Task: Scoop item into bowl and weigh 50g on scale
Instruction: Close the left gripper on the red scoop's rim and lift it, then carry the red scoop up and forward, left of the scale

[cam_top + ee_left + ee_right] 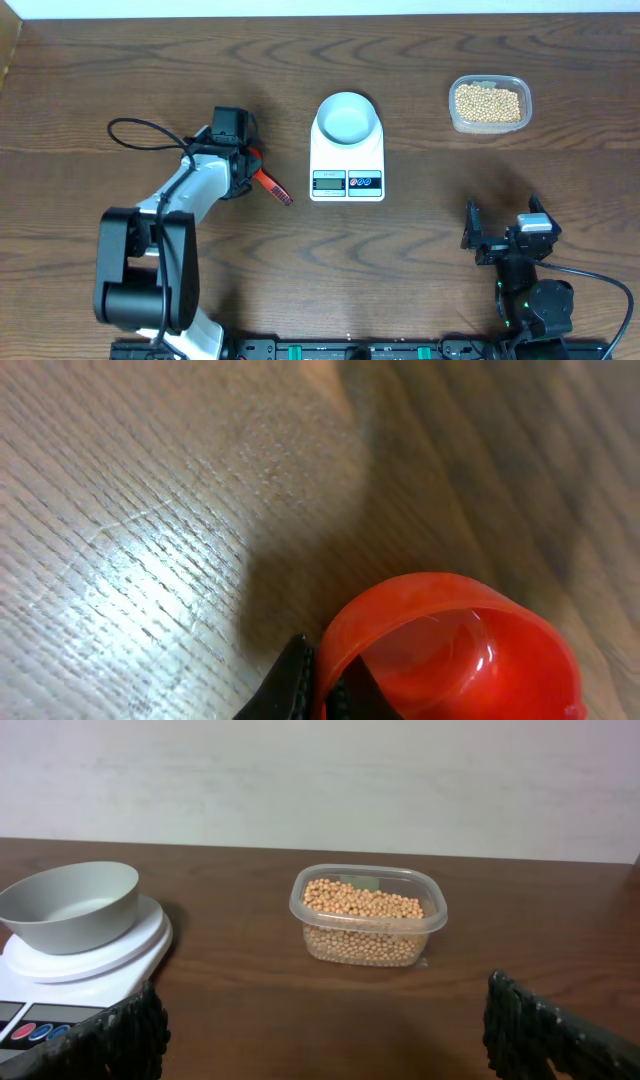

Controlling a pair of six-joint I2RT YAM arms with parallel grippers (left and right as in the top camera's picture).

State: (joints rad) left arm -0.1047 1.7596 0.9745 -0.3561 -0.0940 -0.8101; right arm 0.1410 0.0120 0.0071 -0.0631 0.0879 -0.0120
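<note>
The tan-yellow beans (488, 102) fill a clear plastic tub (521, 88) at the back right; they also show in the right wrist view (362, 903). The pale bowl (347, 117) stands empty on the white scale (347, 168), as the right wrist view shows for the bowl (70, 905) and the scale (110, 952). My left gripper (247, 163) is low on the table left of the scale, shut on the rim of a red scoop (272, 185). In the left wrist view the fingers (325, 688) pinch the scoop's cup wall (470, 650). My right gripper (503, 232) is open and empty at the front right (325, 1020).
The scoop's handle points toward the scale's front left corner. The table's back edge meets a white wall (320, 780). Bare wooden table (430, 200) lies between the scale and the right gripper. A black cable (140, 135) loops left of the left arm.
</note>
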